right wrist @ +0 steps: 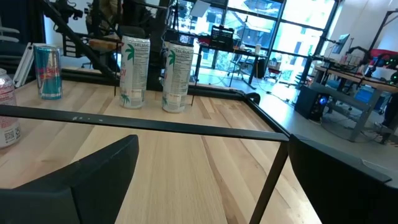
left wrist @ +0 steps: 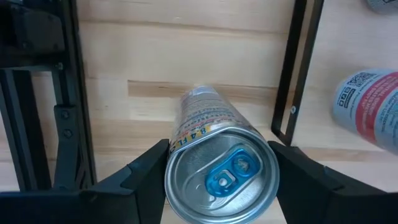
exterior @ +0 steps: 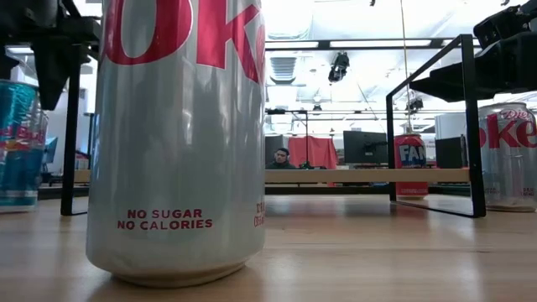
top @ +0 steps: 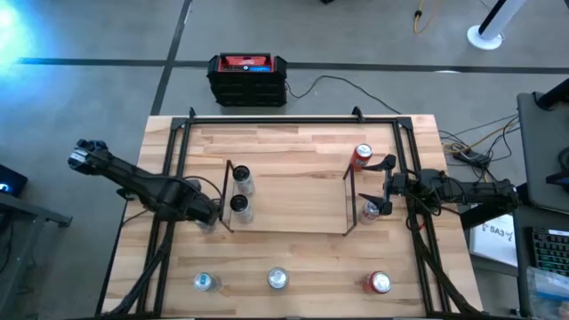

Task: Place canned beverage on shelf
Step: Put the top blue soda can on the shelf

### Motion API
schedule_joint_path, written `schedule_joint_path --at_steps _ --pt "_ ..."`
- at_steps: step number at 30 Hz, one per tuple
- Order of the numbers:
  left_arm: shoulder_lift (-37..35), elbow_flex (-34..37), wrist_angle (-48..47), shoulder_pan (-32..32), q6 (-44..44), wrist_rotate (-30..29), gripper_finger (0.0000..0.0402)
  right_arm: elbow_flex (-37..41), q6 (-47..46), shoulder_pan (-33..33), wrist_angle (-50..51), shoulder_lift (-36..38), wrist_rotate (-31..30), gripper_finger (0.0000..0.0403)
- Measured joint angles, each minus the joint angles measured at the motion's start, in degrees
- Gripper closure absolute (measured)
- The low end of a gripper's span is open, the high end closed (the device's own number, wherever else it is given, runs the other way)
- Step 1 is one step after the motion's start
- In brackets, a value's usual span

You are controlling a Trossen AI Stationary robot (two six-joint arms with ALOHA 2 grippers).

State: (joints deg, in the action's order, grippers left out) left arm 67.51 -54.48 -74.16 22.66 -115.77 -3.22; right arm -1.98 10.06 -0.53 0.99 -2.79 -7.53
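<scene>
The left tool [left wrist: 217, 180], just outside the shelf's [top: 284, 200] left end frame, holds a blue-tabbed can [left wrist: 221, 168], while the right tool [top: 384, 187] waits, spread empty, at the shelf's right end.

1. The shelf [top: 289, 200] sits in the middle of the table [top: 293, 142].
2. Two cans [top: 240, 191] stand on the shelf's left end, one behind the other.
3. Another can [top: 362, 156] stands just outside the right end – toward the far side.
4. A can [top: 370, 212] sits at the right end, near the right gripper [top: 384, 185].
5. Three cans [top: 278, 280] stand in a row along the near edge.
6. The left gripper [left wrist: 221, 180] is left of the shelf, around a can [left wrist: 217, 165] – one finger on each side
</scene>
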Motion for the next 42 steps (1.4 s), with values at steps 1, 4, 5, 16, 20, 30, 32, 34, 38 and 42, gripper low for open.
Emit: schedule_joint_path --at_steps 1,4,5,16,20,30,32,34,38,42 --pt "0.0 0.0 -0.1 0.5 -0.4 -0.2 0.0181 0.0 0.0 0.0 0.0 0.0 0.0 0.0005" --pt "0.0 0.0 0.5 1.6 -0.8 -0.2 0.0181 0.0 0.0 0.0 0.0 0.0 0.0 0.0005" --pt "0.0 0.0 0.9 2.0 -0.9 -0.2 0.0181 0.0 0.0 0.0 0.0 0.0 0.0 0.0005" --pt "-2.1 -0.2 -0.9 4.7 -4.9 -4.0 0.0181 0.0 0.0 0.0 0.0 0.0 0.0 0.0005" --pt "-4.9 -0.2 -2.7 4.6 -4.7 -8.9 0.0181 0.0 0.0 0.0 0.0 0.0 0.0 0.0005" --pt "-10.4 -1.2 -5.4 -4.1 3.4 -12.9 0.0181 0.0 0.0 0.0 0.0 0.0 0.0 0.0005" --pt "-10.3 -2.7 -5.5 -8.0 8.1 -12.8 0.0181 0.0 0.0 0.0 0.0 0.0 0.0 0.0005" --pt "-9.5 -4.5 -6.4 -12.4 12.8 -12.8 0.0181 0.0 0.0 0.0 0.0 0.0 0.0 0.0005" --pt "-6.8 -8.3 -7.6 -21.1 22.1 -12.5 0.0181 0.0 0.0 0.0 0.0 0.0 0.0 0.0005" --pt "-3.7 -12.0 -8.3 -29.2 31.1 -12.2 0.0181 0.0 0.0 0.0 0.0 0.0 0.0 0.0005"
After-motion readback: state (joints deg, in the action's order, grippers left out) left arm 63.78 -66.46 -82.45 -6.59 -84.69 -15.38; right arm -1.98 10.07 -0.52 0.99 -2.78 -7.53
